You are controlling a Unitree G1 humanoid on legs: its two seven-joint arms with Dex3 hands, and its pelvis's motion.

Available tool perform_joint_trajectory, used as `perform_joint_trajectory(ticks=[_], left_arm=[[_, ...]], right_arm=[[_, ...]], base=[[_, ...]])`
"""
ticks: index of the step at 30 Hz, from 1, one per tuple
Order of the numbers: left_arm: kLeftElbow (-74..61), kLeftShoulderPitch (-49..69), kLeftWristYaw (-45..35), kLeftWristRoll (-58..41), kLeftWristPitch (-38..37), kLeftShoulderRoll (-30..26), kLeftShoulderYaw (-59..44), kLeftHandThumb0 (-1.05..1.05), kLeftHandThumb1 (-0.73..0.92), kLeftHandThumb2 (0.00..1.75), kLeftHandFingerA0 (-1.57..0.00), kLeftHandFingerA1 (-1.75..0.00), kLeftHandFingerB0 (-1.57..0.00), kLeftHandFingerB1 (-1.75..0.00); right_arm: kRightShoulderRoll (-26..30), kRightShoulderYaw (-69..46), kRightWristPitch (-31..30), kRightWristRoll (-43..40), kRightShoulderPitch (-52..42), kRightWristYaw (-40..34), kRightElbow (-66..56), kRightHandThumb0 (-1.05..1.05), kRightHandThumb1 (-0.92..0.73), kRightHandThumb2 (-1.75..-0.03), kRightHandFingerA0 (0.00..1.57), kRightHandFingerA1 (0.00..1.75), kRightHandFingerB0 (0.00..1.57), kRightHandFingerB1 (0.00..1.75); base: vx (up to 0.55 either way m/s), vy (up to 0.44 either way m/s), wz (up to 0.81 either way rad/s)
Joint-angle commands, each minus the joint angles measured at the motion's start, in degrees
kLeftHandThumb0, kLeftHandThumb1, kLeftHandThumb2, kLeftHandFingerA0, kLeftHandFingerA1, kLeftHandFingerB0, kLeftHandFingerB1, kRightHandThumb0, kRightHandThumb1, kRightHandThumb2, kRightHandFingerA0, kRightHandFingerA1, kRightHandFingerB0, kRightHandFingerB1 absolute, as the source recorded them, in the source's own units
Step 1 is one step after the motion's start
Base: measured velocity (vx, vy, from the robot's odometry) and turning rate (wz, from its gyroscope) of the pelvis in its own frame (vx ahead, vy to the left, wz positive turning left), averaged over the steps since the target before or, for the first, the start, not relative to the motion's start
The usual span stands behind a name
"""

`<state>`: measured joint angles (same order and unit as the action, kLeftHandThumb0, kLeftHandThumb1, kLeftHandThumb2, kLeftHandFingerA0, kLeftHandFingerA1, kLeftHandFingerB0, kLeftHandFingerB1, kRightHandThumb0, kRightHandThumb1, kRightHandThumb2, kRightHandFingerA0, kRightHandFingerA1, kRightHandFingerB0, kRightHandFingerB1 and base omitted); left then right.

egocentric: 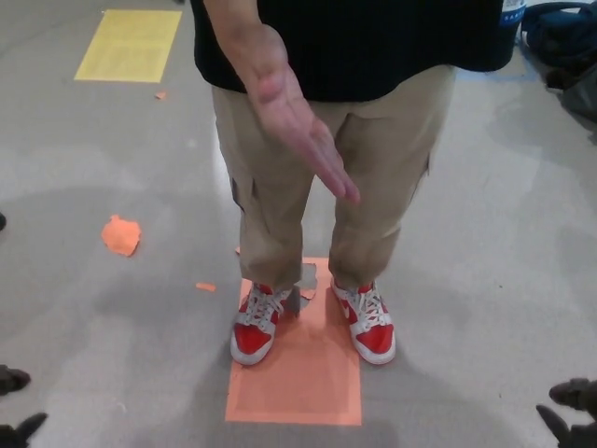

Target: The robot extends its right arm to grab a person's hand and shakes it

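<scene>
A person in a black top and tan trousers stands in front of me, holding out an open hand [297, 126] with the palm turned sideways and the fingers pointing down toward me. My right hand [571, 411] shows only as black fingertips at the bottom right corner, far below and to the right of the person's hand. Its fingers are spread and hold nothing. My left hand [15, 406] peeks in at the bottom left corner, fingers apart and empty.
The person's red and white shoes [373, 327] stand on an orange floor mark [298, 373]. A yellow rectangle [129, 44] lies far left on the grey floor. Orange scraps [121, 234] lie to the left. A dark bag [560, 37] sits at top right.
</scene>
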<state>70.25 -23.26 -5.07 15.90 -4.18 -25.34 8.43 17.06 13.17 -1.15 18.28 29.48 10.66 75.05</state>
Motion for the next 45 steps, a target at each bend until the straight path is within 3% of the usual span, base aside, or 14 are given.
perform_joint_trajectory(ticks=[1, 12, 17, 18, 19, 24, 29, 30, 33, 34, 35, 39, 40, 45], left_arm=[[2.77, -0.35, -0.78, 1.39, -1.26, -1.07, 1.01, -0.26, 0.59, 1.07, -0.06, -0.50, -0.06, -0.49], [3.40, 4.20, -0.42, 1.97, -3.59, -1.95, 1.99, -0.26, 0.60, 1.08, -0.07, -0.50, -0.07, -0.49], [3.43, 4.66, 0.11, 1.56, -3.34, -1.66, 1.68, -0.26, 0.60, 1.08, -0.07, -0.50, -0.07, -0.50], [3.48, 4.65, 0.13, 1.52, -3.34, -1.62, 1.64, -0.26, 0.59, 1.07, -0.08, -0.50, -0.08, -0.50], [3.60, 4.64, 0.21, 1.48, -3.39, -1.57, 1.58, -0.26, 0.59, 1.07, -0.08, -0.50, -0.08, -0.50], [3.84, 4.96, 0.55, 1.75, -3.30, -1.49, 1.80, -0.27, 0.59, 1.07, -0.07, -0.50, -0.07, -0.50], [3.69, 5.73, -0.19, 0.22, -3.32, -1.36, 0.39, -0.26, 0.60, 1.08, -0.07, -0.49, -0.06, -0.49], [3.73, 5.78, -0.17, 0.28, -3.30, -1.31, 0.45, -0.45, 0.78, 0.64, -0.21, -0.31, -0.16, -0.29], [3.62, 6.10, 0.03, 0.55, -3.82, -1.31, 0.71, -0.45, 0.78, 0.64, -0.20, -0.31, -0.16, -0.30], [3.51, 6.23, 0.37, 0.65, -3.86, -1.33, 0.78, -0.26, 0.61, 1.08, -0.06, -0.49, -0.06, -0.49], [3.49, 6.24, 0.47, 0.69, -3.81, -1.34, 0.81, -0.26, 0.60, 1.08, -0.06, -0.49, -0.06, -0.49], [3.26, 6.50, 0.39, 0.74, -4.18, -1.46, 0.85, -0.26, 0.61, 1.08, -0.07, -0.50, -0.07, -0.50], [3.17, 6.54, 0.49, 0.85, -4.30, -1.46, 0.95, -0.26, 0.61, 1.08, -0.07, -0.50, -0.07, -0.50], [3.11, 6.59, 0.44, 0.83, -4.48, -1.70, 0.84, -0.25, 0.61, 1.09, -0.07, -0.50, -0.07, -0.50]], right_arm=[[0.39, -0.51, 0.01, 0.56, 0.60, -0.56, 2.08, -0.71, -0.70, -1.03, 0.01, 0.25, 0.04, 0.24], [-2.04, -2.94, 9.00, 0.63, -3.67, -11.98, -20.16, -0.89, -0.79, -1.13, 0.01, 0.15, 0.00, 0.08], [-0.38, -0.14, -1.18, 9.62, -13.48, -9.02, -61.38, -0.91, -0.80, -1.13, 0.00, 0.11, 0.00, 0.07], [-0.33, 0.27, -2.66, 11.47, -13.93, -8.36, -65.51, -0.84, -0.92, -0.76, 0.00, 0.00, 0.00, 0.00], [-0.37, 0.90, -4.74, 14.50, -14.45, -7.39, -71.69, -0.96, -0.85, -1.15, 0.00, 0.08, 0.00, 0.02], [-4.16, 4.46, -13.45, 27.21, -12.40, 0.17, -92.76, -0.97, -0.87, -1.20, 0.00, 0.08, 0.00, 0.04], [-6.44, 7.09, -16.14, 28.16, -7.55, 3.47, -93.84, -0.99, -0.87, -1.21, 0.00, 0.07, 0.00, 0.03], [-6.77, 7.57, -16.48, 28.41, -6.78, 3.59, -93.55, -0.99, -0.87, -1.21, 0.00, 0.07, 0.00, 0.03], [-8.62, 9.16, -18.22, 29.35, -3.87, 4.07, -92.32, -0.96, -0.83, -1.19, 0.00, 0.09, 0.00, 0.05], [-10.25, 10.51, -20.12, 30.17, -0.97, 4.94, -90.89, -0.91, -0.92, -0.73, 0.00, 0.00, 0.00, 0.00], [-10.97, 11.08, -21.02, 30.59, 0.31, 5.18, -90.06, -0.99, -0.82, -1.17, 0.00, 0.07, 0.00, 0.02], [-13.25, 14.00, -26.32, 34.68, 5.27, 8.13, -87.07, -0.92, -0.92, -0.77, 0.00, 0.00, 0.00, 0.00], [-13.72, 14.52, -27.19, 35.11, 6.36, 8.29, -86.04, -0.94, -0.76, -1.07, 0.00, 0.06, 0.00, 0.00], [-15.71, 16.45, -30.78, 36.03, 11.16, 8.45, -80.82, -1.00, -0.80, -1.14, 0.00, 0.08, 0.00, 0.01]], base=[[0.00, 0.000, 0.00], [0.00, 0.000, 0.00], [0.00, 0.000, 0.00], [0.00, 0.000, 0.00], [0.00, 0.000, 0.00], [0.00, 0.000, 0.00], [0.00, 0.000, 0.00], [0.00, 0.000, 0.00], [0.00, 0.000, 0.00], [0.00, 0.000, 0.00], [0.00, 0.000, 0.00], [0.00, 0.000, 0.00], [0.00, 0.000, 0.00], [0.00, 0.000, 0.00]])
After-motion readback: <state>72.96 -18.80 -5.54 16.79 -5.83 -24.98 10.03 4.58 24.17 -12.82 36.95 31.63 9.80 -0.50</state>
